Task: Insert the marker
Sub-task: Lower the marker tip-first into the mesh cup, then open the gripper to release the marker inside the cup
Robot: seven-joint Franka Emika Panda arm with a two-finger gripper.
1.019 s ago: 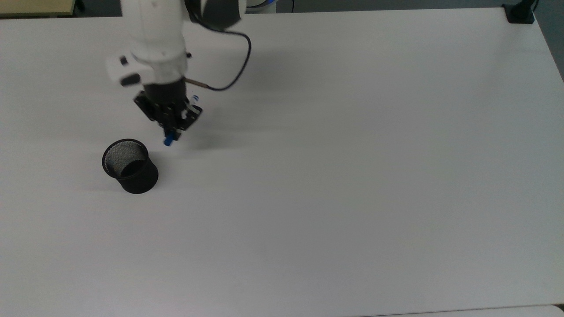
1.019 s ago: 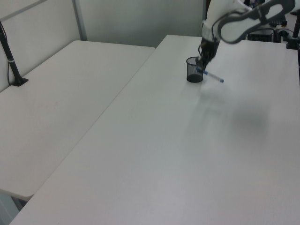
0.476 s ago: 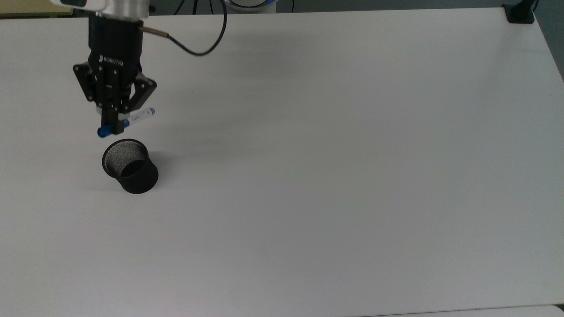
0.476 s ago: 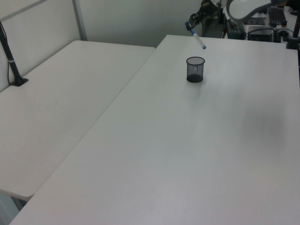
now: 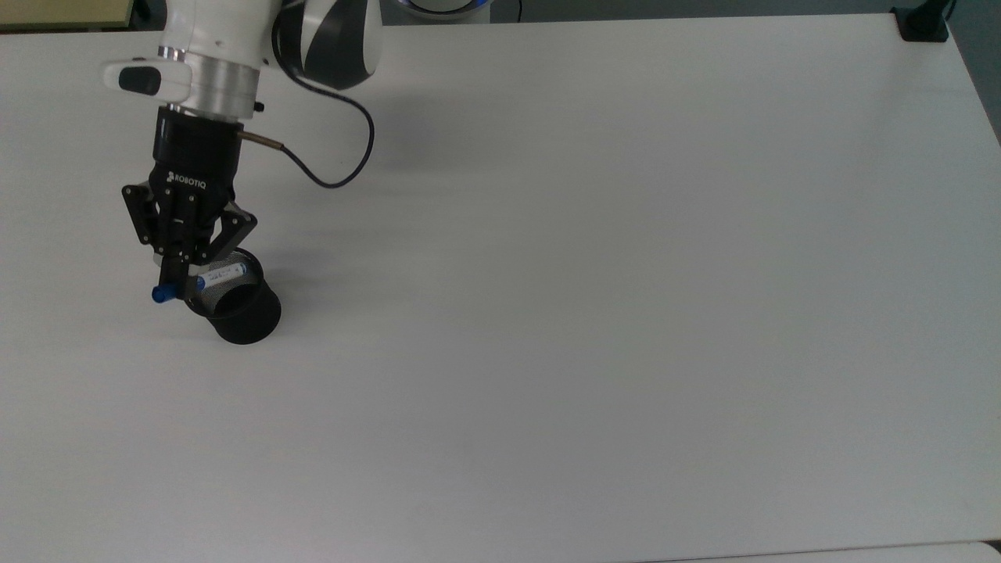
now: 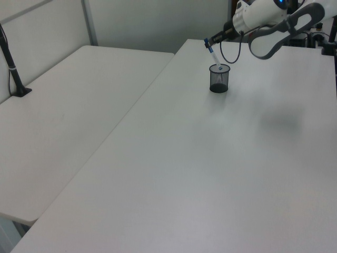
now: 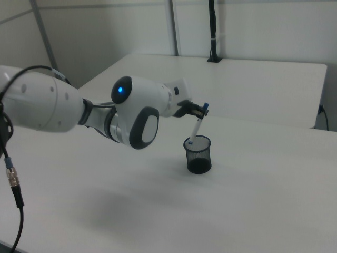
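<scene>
Two fingers (image 5: 174, 275) of hand (image 5: 181, 283) clamp marker (image 5: 222, 273).

One marker (image 5: 221, 273) is in view, white-barrelled with a blue cap. There is one black mesh cup (image 5: 244, 311). One robot arm (image 5: 211, 70) carries one gripper (image 5: 178, 288). Two white desks show: one (image 6: 221, 158) bearing the cup, a second (image 6: 68, 110) beside it.

The cup (image 5: 238, 306) stands on the bench (image 5: 626, 313) toward the top view's left. Above its rim, the hand (image 5: 178, 283) grips the marker (image 5: 205, 280), tilted, lower end over the cup's mouth.
</scene>
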